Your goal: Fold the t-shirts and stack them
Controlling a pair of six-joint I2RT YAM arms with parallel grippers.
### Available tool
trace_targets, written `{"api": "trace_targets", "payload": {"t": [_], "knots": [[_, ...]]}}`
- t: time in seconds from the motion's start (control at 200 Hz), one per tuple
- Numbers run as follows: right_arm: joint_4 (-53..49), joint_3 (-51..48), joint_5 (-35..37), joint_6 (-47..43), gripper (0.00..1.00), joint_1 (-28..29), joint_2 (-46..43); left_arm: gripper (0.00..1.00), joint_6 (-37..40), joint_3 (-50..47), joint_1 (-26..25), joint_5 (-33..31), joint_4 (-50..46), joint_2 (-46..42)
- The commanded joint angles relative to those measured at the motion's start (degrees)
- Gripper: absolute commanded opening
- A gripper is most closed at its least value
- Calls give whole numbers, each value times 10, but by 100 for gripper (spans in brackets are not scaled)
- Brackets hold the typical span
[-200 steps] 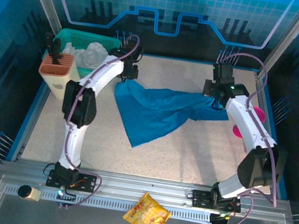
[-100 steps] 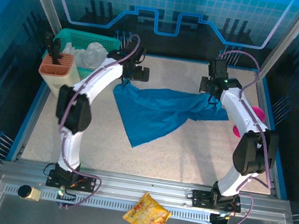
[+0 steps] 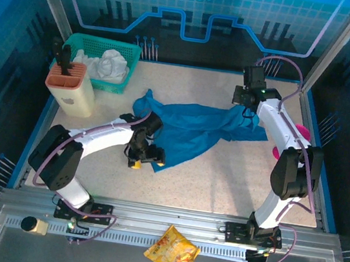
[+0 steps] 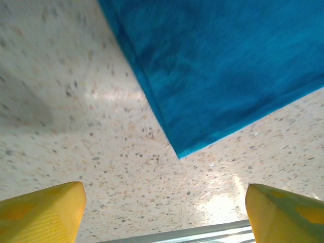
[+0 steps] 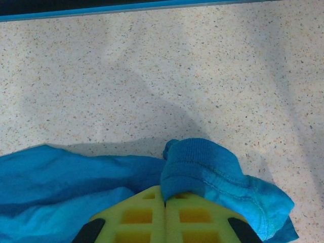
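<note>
Table [image 3: 221, 176]: speckled, pale, mostly bare at the near side.

T-shirt [image 3: 189, 123]: one teal-blue shirt, lying across the far middle of the table. Rumpled, not spread flat. One end is bunched toward the far left; a long flap runs down to a corner near the centre. No tidy fold visible and no stack anywhere. Judgement: task is at an early stage. The shirt needs flattening, then folding, then placing.

Right end effector [image 3: 245, 112]: at the shirt's right end. The wrist view shows its jaws pressed together with a hemmed bunch of the t-shirt [image 5: 202, 162] pinched at the tips of the right end effector [image 5: 164, 202]. Firm hold on the cloth.

Left end effector [image 3: 147, 163]: low over the table just beside the shirt's near corner. In its wrist view the yellow fingers [image 4: 45, 212] stand wide apart, nothing between them but bare table; the t-shirt [image 4: 212, 66] corner lies just ahead. Holding nothing. Likely lining up on that corner.

Basket [image 3: 103, 41]: teal, far left, with white cloth [image 3: 109, 64] inside; cannot tell if that is a garment.

Holder [image 3: 70, 87]: cream with orange top, beside the basket.

Snack packet [image 3: 172, 253]: on the near rail.

Pink cup [image 3: 300, 132]: right edge, partly behind the arm.
</note>
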Motion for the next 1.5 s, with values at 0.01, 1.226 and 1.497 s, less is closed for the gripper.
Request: {"api": "trace_targets", "payload": {"t": [0.01,1.226,1.497], "knots": [[14,-19,0,8,0,-1,-26,84,-57,-3,-9,19,56,5],[36,-130,-103,8,2,-48,-80,0,50,348,-43,-310,-173,141],[-22,130,-129,-24,0,-81,112,0,107,443,44,-351,-247,3]]}}
